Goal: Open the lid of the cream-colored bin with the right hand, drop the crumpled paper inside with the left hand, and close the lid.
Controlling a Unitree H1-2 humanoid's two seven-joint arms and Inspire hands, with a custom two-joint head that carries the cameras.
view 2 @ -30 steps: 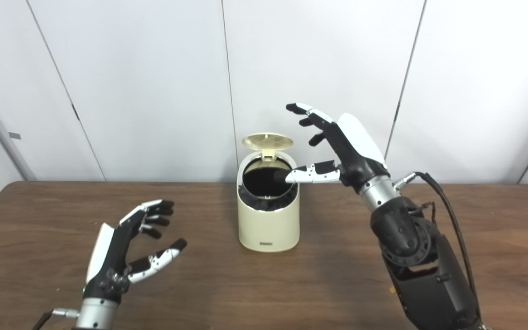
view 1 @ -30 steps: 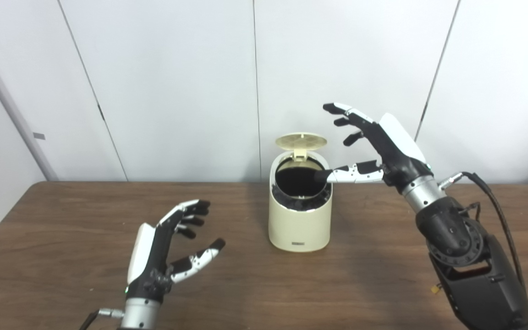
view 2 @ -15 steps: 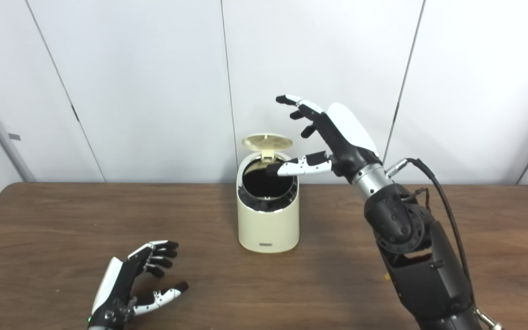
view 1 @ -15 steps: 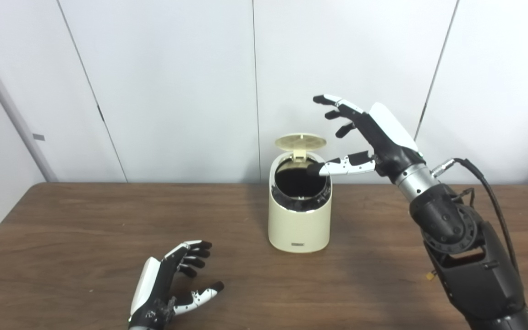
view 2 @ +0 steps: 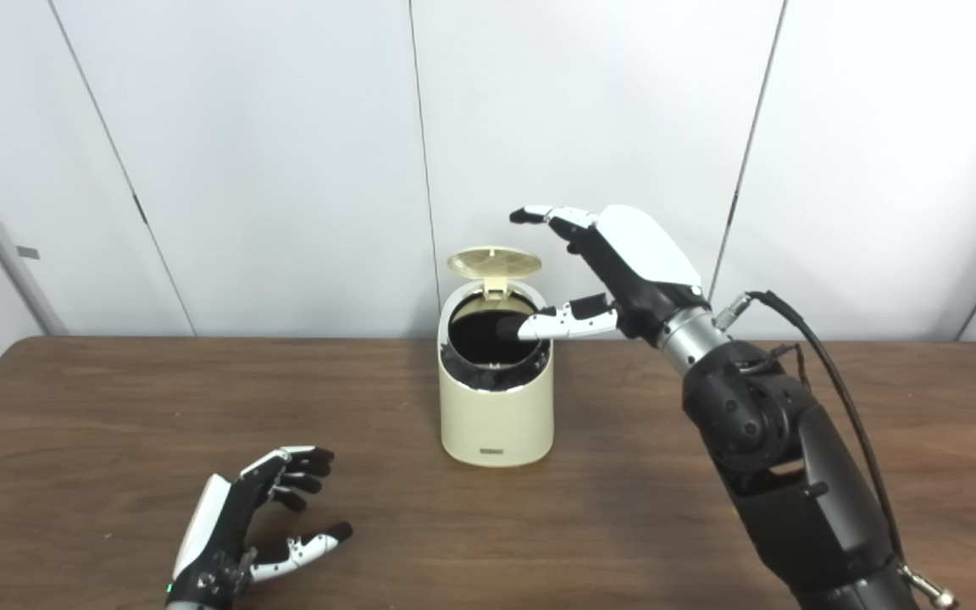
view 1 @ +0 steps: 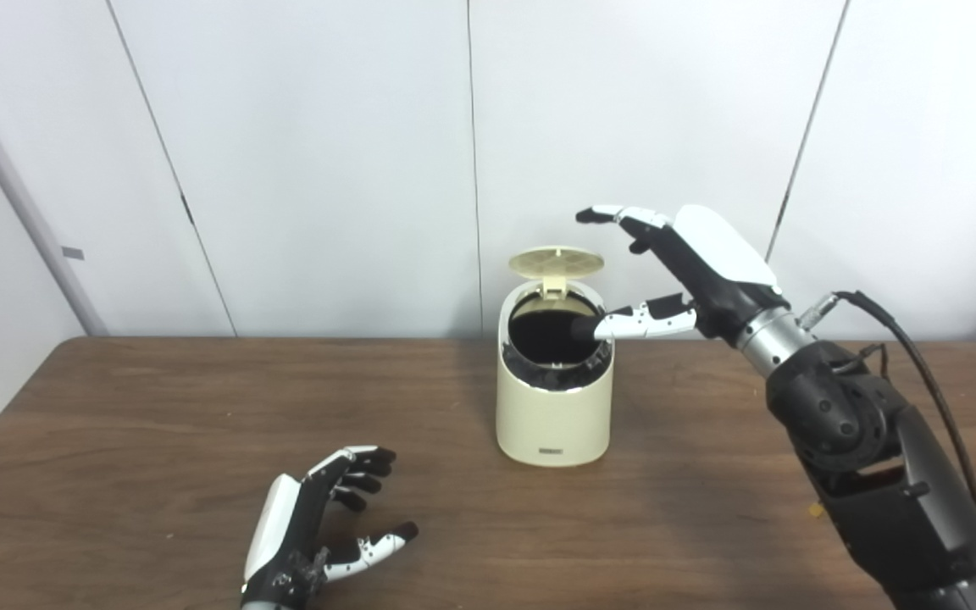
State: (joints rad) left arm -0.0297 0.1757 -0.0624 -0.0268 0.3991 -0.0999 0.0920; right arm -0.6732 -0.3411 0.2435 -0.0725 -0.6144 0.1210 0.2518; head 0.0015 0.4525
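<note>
Left eye view. The right hand (view 1: pixel 700 263) is raised over the far half of the wooden table (view 1: pixel 115 440), fingers spread and holding nothing. Its fingers reach out above and just to the right of the lid (view 1: pixel 557 262), which stands tipped up at the back of the cream-colored bin (view 1: pixel 552 407); no contact with the lid can be confirmed. The thumb lies across the right rim of the bin's dark mouth — touching or merely in front of it, I cannot tell. The crumpled paper is not visible on the table or in either hand; the bin's interior is too dark to read. The left hand (view 1: pixel 314 534) sits low near the table's near edge, fingers loosely curled and apart, holding nothing. Bare tabletop lies between this hand and the bin, ahead and to its right.

Right eye view. Same arrangement. The right forearm (view 2: pixel 793 474) rises from the near right corner and occupies the room on that side of the bin. A black cable (view 2: pixel 827 373) loops from the wrist along the arm. Beyond the right hand's fingertips stands a white panelled wall (view 2: pixel 285 169) — close behind the table's far edge.
</note>
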